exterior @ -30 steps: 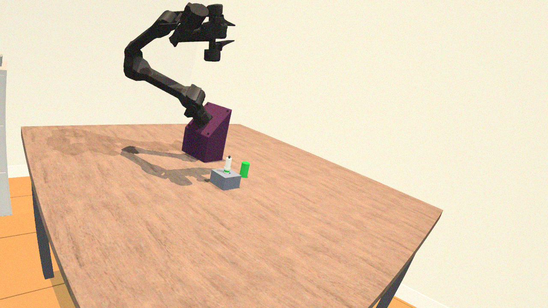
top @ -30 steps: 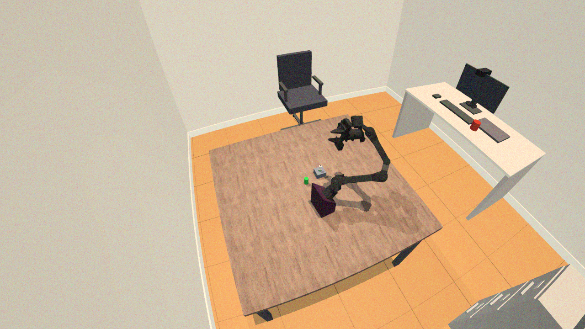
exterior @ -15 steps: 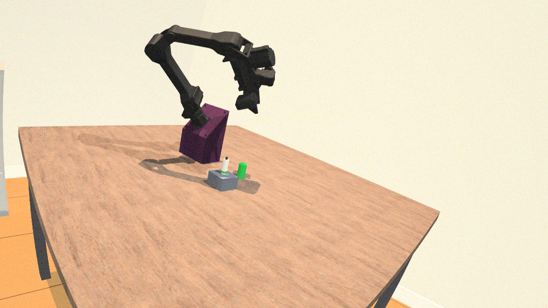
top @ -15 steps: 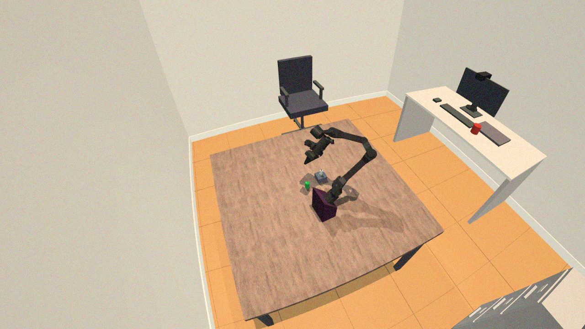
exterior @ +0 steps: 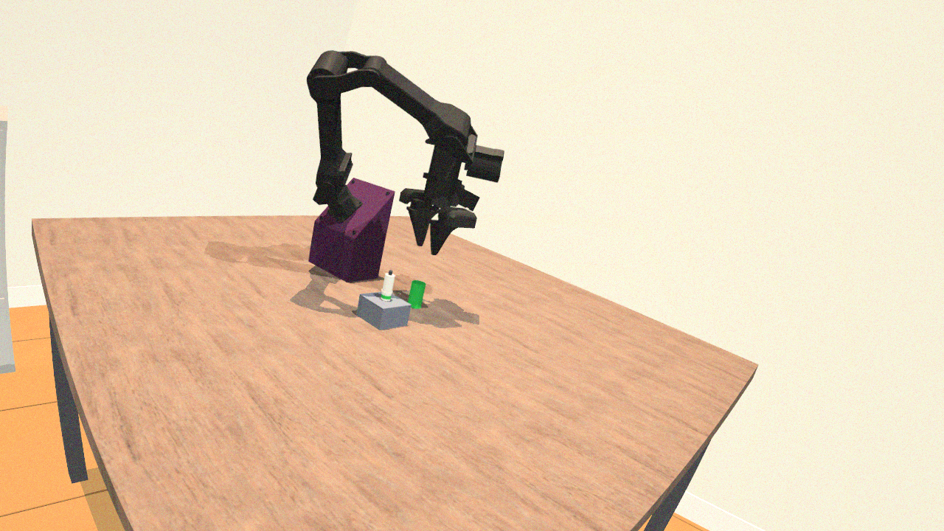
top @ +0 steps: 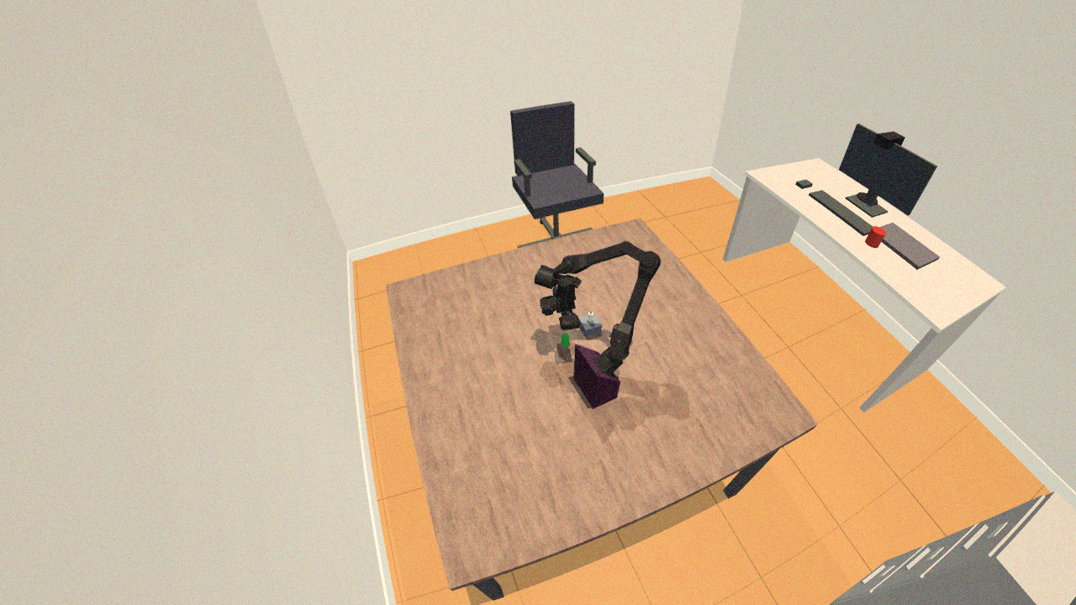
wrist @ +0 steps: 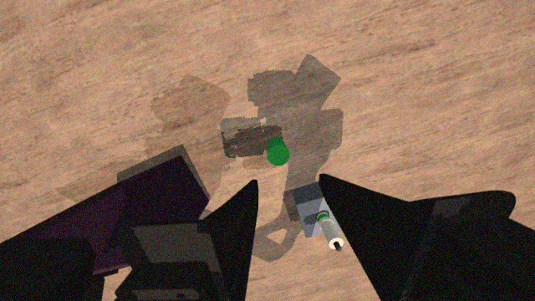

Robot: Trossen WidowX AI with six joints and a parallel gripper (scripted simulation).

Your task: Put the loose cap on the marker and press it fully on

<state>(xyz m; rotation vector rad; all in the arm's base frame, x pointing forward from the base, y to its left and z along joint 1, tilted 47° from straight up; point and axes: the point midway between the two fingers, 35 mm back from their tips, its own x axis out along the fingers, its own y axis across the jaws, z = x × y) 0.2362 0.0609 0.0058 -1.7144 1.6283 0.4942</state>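
The marker stands upright in the grey holder block, uncapped, with its dark tip showing. The green cap stands loose on the table, close beside the block. My gripper is open and empty. It points down and hangs well above the cap and the block. In the wrist view the cap lies just beyond the fingertips and the block lies between them.
The arm's purple base stands close behind the block. An office chair stands beyond the table. A white desk with a monitor and a red cup stands at the right.
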